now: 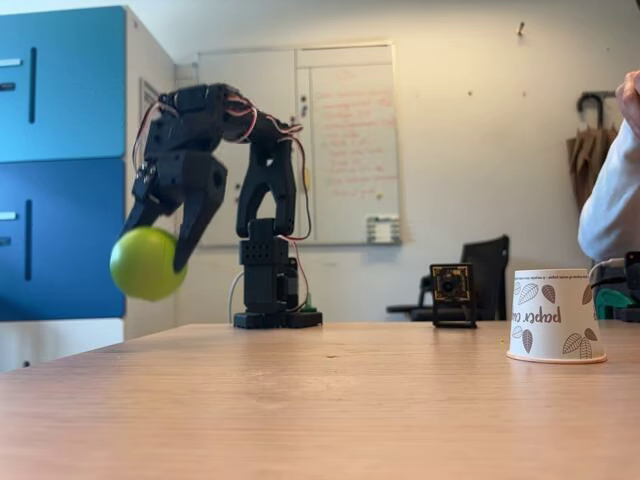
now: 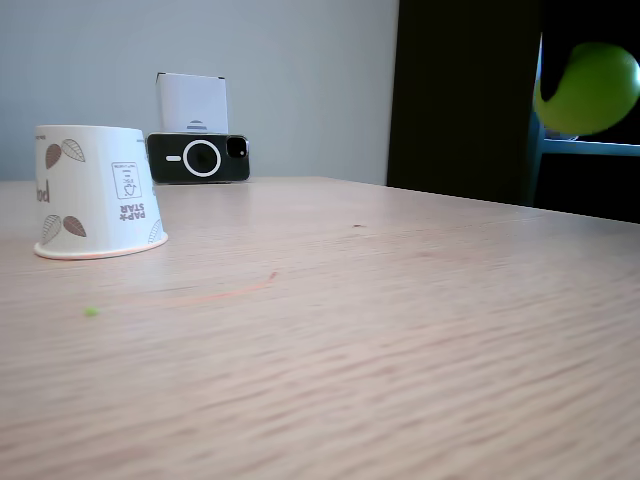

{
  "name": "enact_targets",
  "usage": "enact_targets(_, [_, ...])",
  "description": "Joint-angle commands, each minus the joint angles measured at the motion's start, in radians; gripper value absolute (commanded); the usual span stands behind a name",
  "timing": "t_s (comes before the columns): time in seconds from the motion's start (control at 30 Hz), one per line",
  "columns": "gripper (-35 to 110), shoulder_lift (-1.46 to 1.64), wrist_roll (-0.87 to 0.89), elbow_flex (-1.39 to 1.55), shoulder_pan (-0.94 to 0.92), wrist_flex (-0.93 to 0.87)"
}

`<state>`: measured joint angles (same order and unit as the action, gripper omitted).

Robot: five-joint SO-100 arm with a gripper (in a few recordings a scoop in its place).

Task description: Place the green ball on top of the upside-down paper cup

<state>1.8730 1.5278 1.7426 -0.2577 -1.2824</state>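
A wooden counter (image 1: 320,410) carries a small black camera (image 1: 452,293) on a stand. Behind it are blue lockers (image 1: 60,160), a whiteboard (image 1: 345,140) and a black chair (image 1: 485,275). A phone (image 2: 198,158) leans against a white box (image 2: 192,102).

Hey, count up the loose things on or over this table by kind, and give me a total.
Green ball, held in the gripper: 1
Upside-down paper cup: 1
Small camera on a stand: 1
Phone, propped sideways: 1
White box, behind the phone: 1
Total: 5
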Motion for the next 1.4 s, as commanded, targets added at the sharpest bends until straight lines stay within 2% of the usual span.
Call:
enact_targets(0.0, [27, 0.078, 0.005, -0.12, 0.04, -0.025])
enact_targets(0.23, [27, 0.077, 0.035, -0.356, 0.222, -0.021])
enact_targets(0.6, [27, -0.106, 0.043, -0.66, 0.543, -0.011])
enact_targets(1.37, [27, -0.43, 0.048, -0.68, 0.946, 0.321])
